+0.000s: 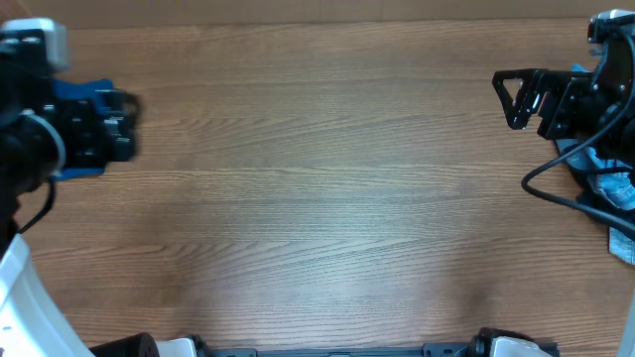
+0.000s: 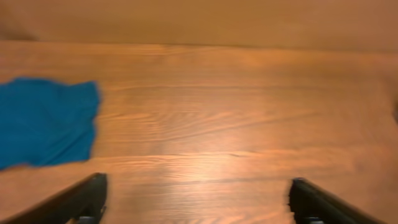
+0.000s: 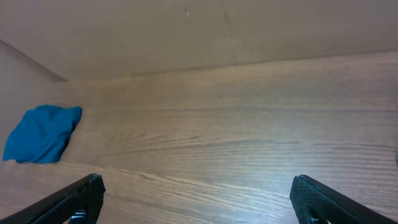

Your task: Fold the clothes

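Wood fills most of the scene: the table (image 1: 317,198) shows nothing on its whole middle part, and one arm stands at each side edge; the blue garment (image 2: 46,121) rests on the table at the far left edge as a small compact bundle, partly under the left arm in the overhead view and touched by no finger; at the right edge, beneath the right arm, some bluish fabric (image 1: 607,186) shows among black cables (image 1: 556,190), and I cannot tell if it is another garment; the left gripper (image 2: 198,186) is spread wide and grasps nothing, with only table between its fingers; the right gripper (image 3: 198,183) is also spread and empty, looking across the table toward the bundle; I judge that this garment is set aside and the step in hand is a pause between pieces; the next move calls, I think, for fetching a new piece and laying it flat in the middle, both grippers pinching its edges.
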Tool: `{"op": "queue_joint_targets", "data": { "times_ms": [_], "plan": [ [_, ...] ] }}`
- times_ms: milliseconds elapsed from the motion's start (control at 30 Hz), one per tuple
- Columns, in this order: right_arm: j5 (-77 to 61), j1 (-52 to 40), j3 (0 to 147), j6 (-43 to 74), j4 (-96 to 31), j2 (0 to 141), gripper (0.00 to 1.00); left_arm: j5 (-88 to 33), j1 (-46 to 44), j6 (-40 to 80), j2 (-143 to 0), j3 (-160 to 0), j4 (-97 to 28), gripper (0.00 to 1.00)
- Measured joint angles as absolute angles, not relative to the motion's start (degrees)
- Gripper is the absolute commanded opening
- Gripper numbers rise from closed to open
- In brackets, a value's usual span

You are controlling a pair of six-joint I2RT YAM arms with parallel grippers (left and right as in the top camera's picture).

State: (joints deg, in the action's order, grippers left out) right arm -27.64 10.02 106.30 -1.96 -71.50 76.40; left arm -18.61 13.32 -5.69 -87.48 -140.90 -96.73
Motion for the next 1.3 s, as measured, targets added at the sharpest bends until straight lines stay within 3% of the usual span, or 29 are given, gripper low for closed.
{"op": "queue_joint_targets", "data": {
  "times_ms": [167,1300],
  "plan": [
    [-27.57,10.02,106.3,-2.28,-74.02,77.62,1.0,-19.46,9.32,-6.7,-88.4,-140.79,-96.71,1.0],
    [-27.59,10.02,106.3,-2.61,-74.78,77.73,1.0,-17.98,9.28,-7.55,-88.47,-140.62,-96.71,1.0]
  ]
}}
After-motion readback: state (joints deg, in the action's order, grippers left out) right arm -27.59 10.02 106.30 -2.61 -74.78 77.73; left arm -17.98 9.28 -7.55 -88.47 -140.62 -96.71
